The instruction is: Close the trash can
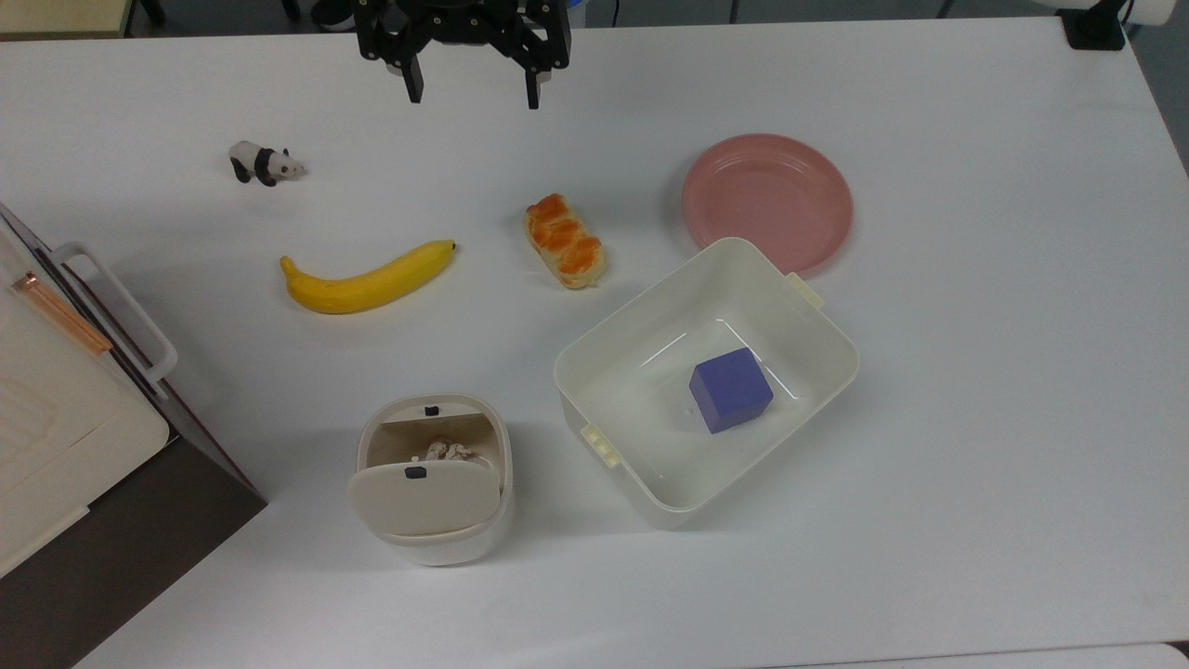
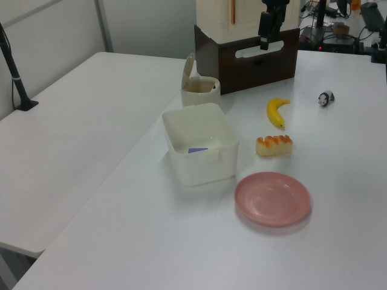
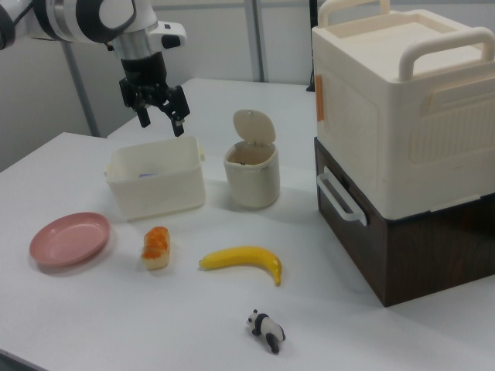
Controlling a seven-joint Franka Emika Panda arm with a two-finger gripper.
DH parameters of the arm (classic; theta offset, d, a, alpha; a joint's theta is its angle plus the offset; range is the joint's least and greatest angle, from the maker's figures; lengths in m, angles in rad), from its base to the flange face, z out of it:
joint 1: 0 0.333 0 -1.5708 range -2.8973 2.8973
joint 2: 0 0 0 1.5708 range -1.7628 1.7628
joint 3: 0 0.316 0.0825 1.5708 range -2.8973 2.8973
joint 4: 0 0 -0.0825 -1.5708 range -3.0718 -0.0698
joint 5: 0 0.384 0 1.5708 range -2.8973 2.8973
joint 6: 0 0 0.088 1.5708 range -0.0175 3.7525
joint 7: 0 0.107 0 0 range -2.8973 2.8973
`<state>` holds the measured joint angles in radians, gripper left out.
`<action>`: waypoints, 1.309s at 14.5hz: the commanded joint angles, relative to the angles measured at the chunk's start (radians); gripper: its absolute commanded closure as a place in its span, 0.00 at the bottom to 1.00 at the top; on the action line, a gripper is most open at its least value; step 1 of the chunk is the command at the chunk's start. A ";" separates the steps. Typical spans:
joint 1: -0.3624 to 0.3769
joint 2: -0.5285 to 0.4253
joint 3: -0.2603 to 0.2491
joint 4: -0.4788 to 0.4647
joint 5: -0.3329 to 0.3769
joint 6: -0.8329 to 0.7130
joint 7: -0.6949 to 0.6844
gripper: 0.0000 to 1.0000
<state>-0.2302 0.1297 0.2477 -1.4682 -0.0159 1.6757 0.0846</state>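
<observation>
The bin (image 1: 432, 478) stands on the table (image 1: 975, 372) with its lid (image 3: 254, 126) raised, just beside the tub (image 1: 706, 372), on the top view's left. The gripper (image 1: 472, 93) hangs well apart from the bin, jaws spread wide and empty.

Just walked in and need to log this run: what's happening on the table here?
The arm's gripper hangs open above the table's far edge in the top view, holding nothing. The trash can stands with its lid up, so it is not yet closed. A banana and a bread roll lie between them, untouched.
</observation>
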 commanded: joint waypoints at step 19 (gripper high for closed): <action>0.012 -0.022 -0.018 -0.031 0.011 -0.005 -0.083 0.00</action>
<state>-0.2305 0.1302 0.2458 -1.4704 -0.0159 1.6757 0.0274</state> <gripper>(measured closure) 0.000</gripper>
